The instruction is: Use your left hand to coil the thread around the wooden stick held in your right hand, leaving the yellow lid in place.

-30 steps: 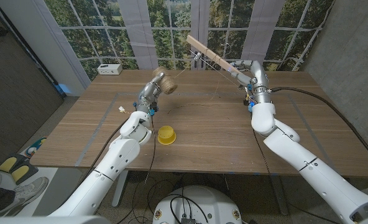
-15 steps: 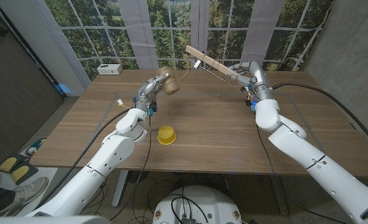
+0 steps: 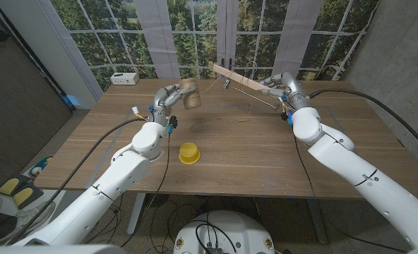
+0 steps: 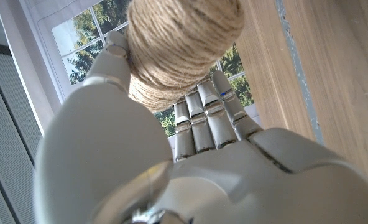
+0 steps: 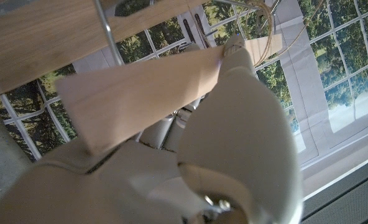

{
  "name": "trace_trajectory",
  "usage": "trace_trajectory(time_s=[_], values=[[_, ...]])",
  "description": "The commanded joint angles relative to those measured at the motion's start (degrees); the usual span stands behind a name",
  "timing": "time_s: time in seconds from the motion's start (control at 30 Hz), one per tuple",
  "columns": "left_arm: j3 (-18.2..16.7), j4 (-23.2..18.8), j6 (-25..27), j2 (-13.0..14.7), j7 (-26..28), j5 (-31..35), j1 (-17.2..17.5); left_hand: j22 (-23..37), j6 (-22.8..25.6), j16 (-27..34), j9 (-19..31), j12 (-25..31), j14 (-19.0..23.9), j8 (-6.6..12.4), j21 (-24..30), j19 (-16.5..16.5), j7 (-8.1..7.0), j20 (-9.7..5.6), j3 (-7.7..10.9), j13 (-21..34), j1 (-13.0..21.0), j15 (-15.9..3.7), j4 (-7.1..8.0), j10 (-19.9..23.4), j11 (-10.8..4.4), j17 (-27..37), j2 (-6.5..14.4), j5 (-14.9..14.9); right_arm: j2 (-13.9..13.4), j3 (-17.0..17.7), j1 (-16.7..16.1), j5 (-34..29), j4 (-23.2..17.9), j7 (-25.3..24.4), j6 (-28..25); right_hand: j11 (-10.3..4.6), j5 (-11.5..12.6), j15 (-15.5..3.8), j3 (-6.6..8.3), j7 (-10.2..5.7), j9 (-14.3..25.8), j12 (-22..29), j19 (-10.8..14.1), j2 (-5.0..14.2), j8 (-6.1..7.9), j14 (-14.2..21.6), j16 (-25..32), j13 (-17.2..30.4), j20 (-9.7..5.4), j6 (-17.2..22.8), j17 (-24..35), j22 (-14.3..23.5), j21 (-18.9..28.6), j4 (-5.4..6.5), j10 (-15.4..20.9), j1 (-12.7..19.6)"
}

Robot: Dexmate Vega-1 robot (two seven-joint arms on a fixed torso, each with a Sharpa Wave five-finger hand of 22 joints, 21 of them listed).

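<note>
Since one second ago, the raised left hand has turned nearly in place, the right hand has lowered a little, and the stick has levelled out. Nearest, the round yellow plastic lid (image 3: pixel 188 152) sits on the brown wooden table (image 3: pixel 244 159). Farther back, the left hand (image 3: pixel 168 96) grips the ball of tan jute thread (image 3: pixel 189 95) above the table. The right hand (image 3: pixel 279 84) clamps the flat pale wooden stick (image 3: pixel 241 77), which points toward the ball.

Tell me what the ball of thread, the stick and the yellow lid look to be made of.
Ball of thread: coarse tan twine, probably jute; fuzzy twisted strands show. Stick: pale unfinished wood, flat and matte with faint grain. Yellow lid: likely plastic, judging by its smooth, even colour; too small to be sure.
</note>
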Motion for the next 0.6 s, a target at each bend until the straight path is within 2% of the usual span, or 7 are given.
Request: trace_trajectory(time_s=[0.03,0.1,0.2,0.33,0.43,0.53,0.6], values=[[0.52,-1.91,2.73,1.01,3.14,8.50,0.93,0.01,10.48,0.00,5.72,0.09,-1.90,7.32,0.14,0.22,-6.61,0.19,4.78,10.54,8.54,-8.04,4.17,11.58,-10.97,0.13,14.55,0.30,-3.23,-1.49,2.63,3.66,-2.78,4.88,-8.16,1.52,0.58,-0.45,0.88,1.00,0.00,-0.43,1.15,6.90,0.24,1.19,0.58,-0.64,-4.96,0.57,-0.12,-0.11,0.58,-0.27,1.98,7.67],[0.94,-2.24,3.48,2.15,3.23,11.14,0.83,0.03,11.02,0.34,5.58,-0.02,-1.50,7.48,0.26,0.53,-6.60,-0.19,4.62,10.08,8.95,-8.31,3.72,12.07,-11.09,0.35,14.23,0.21,-3.71,-1.70,2.99,4.29,-3.16,5.35,-9.07,1.72,0.59,-0.36,0.98,1.28,-0.06,-0.55,1.33,6.89,0.21,1.38,0.59,-0.89,-4.62,0.50,-0.20,-0.13,0.66,-0.34,2.16,7.78],[1.07,-3.54,5.65,2.35,5.03,13.92,1.31,0.06,11.05,0.94,5.34,-0.47,-0.70,7.35,0.53,1.15,-6.10,-0.64,4.44,9.29,9.53,-8.14,3.29,12.18,-10.75,0.67,14.08,0.01,-4.50,-2.07,3.67,5.21,-3.92,6.16,-11.19,2.07,0.57,-0.19,1.07,1.66,-0.19,-0.86,1.65,6.68,0.20,1.58,0.47,-1.34,-4.03,0.49,-0.49,-0.19,0.78,-0.48,2.24,7.87],[1.83,-4.77,8.35,3.05,7.53,19.37,1.87,0.06,11.16,1.16,5.18,-0.78,-0.50,7.29,0.67,1.48,-6.15,-0.75,4.25,8.78,9.71,-8.13,3.17,12.27,-10.53,0.80,13.91,-0.12,-5.82,-2.67,4.98,7.01,-4.91,8.17,-14.35,2.27,0.57,-0.09,1.12,1.91,-0.29,-0.88,1.87,6.46,0.20,1.85,0.47,-1.46,-3.72,0.50,-0.65,-0.24,0.84,-0.62,2.51,7.95],[1.27,-4.56,7.11,3.46,6.26,19.51,2.69,0.06,11.50,1.39,5.03,-0.97,-0.30,7.31,0.73,1.60,-6.15,-0.91,4.02,8.35,9.99,-8.30,2.90,12.53,-10.49,0.95,13.56,-0.22,-6.77,-3.20,5.84,8.36,-5.26,9.50,-15.73,2.62,0.56,-0.05,1.37,2.43,-0.42,-1.05,2.12,6.28,0.15,2.38,0.42,-1.88,-3.13,0.32,-1.05,-0.31,0.89,-0.99,2.96,8.32],[1.53,-5.29,8.89,3.41,7.92,22.45,3.39,0.05,11.60,1.50,4.90,-1.14,-0.26,7.24,0.79,1.72,-6.11,-1.08,3.96,7.97,10.31,-8.36,2.75,12.74,-10.58,1.03,13.49,-0.30,-7.35,-3.87,6.62,9.30,-5.61,10.07,-17.25,2.78,0.39,0.01,1.70,3.00,-0.48,-1.01,2.27,6.42,0.01,2.74,0.40,-1.68,-2.33,-0.17,-1.29,-0.34,0.94,-1.17,2.94,8.45],[1.22,-5.12,8.16,3.64,7.63,22.95,4.00,0.05,11.49,1.54,4.81,-1.32,-0.39,7.13,0.75,1.55,-6.07,-0.99,3.87,7.73,10.50,-8.41,2.67,12.70,-10.50,1.12,13.43,-0.36,-7.78,-4.13,7.12,10.21,-5.75,10.72,-17.98,3.08,0.24,0.12,1.87,3.47,-0.51,-0.92,2.35,6.48,0.03,2.94,0.40,-1.50,-1.88,-0.26,-1.41,-0.35,0.96,-1.23,3.03,8.44]])
